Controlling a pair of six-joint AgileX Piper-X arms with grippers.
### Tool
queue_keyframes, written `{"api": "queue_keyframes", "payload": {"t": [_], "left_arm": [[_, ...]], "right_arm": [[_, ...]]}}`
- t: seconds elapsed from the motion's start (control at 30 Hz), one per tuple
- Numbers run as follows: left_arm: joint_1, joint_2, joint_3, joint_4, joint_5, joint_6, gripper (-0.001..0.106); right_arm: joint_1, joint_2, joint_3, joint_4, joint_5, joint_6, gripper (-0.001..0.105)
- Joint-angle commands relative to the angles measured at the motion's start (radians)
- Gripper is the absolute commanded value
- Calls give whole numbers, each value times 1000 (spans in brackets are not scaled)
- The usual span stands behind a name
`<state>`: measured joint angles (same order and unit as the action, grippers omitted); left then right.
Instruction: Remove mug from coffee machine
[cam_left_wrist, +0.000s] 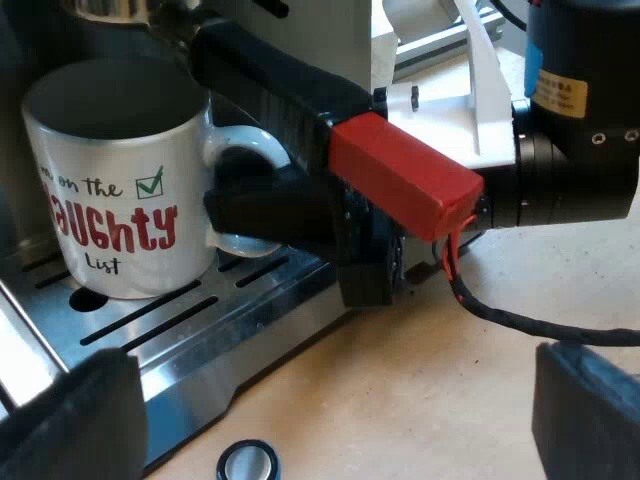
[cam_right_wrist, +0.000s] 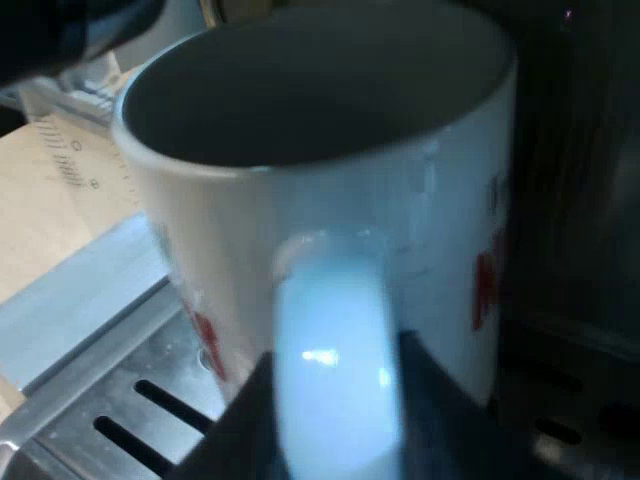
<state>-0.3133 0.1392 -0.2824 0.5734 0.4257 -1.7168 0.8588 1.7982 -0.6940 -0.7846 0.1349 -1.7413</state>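
Note:
A white mug (cam_left_wrist: 115, 190) with red lettering stands on the espresso machine's slotted drip tray (cam_left_wrist: 190, 330). My right gripper (cam_left_wrist: 228, 205) reaches in at the mug's handle (cam_left_wrist: 250, 150). Up close, its two dark fingers (cam_right_wrist: 435, 400) sit on either side of the white handle (cam_right_wrist: 335, 350) and pinch it; the right gripper (cam_right_wrist: 335, 430) is shut on it. The mug (cam_right_wrist: 330, 110) is upright and looks empty. My left gripper (cam_left_wrist: 330, 430) hangs open over the table before the tray, holding nothing.
The holder's dark handle (cam_left_wrist: 270, 80) with its red end (cam_left_wrist: 405, 170) juts out from the machine's front, just above the mug's handle and the right gripper. A small black-rimmed round thing (cam_left_wrist: 247, 462) lies on the wooden table (cam_left_wrist: 420, 390) by the tray's edge.

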Motion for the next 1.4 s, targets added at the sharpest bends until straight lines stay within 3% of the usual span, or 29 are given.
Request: {"api": "queue_keyframes", "payload": {"t": [0.03, 0.23, 0.5, 0.7, 0.97, 1.3, 1.33, 1.4], "left_arm": [[-1, -2, -1, -10, 6, -5, 80], [-1, -2, -1, -10, 6, -5, 80], [-1, -2, -1, -10, 6, -5, 80], [-1, -2, -1, -10, 6, -5, 80], [-1, -2, -1, -10, 6, -5, 80], [-1, -2, -1, -10, 6, -5, 80], [-1, -2, -1, -10, 6, -5, 80], [-1, -2, -1, -10, 6, -5, 80]], "right_arm": [[6, -3, -10, -5, 21, -9, 0], [32, -11, -10, 10, 27, -9, 0], [102, -68, -7, 145, 220, -11, 0], [113, -143, 50, 146, 229, 22, 0], [113, -343, 183, 236, 270, 27, 0], [126, -528, 222, 426, 282, 25, 0], [168, -632, 223, 555, 311, 25, 0], [195, -681, 223, 612, 324, 25, 0]]}}
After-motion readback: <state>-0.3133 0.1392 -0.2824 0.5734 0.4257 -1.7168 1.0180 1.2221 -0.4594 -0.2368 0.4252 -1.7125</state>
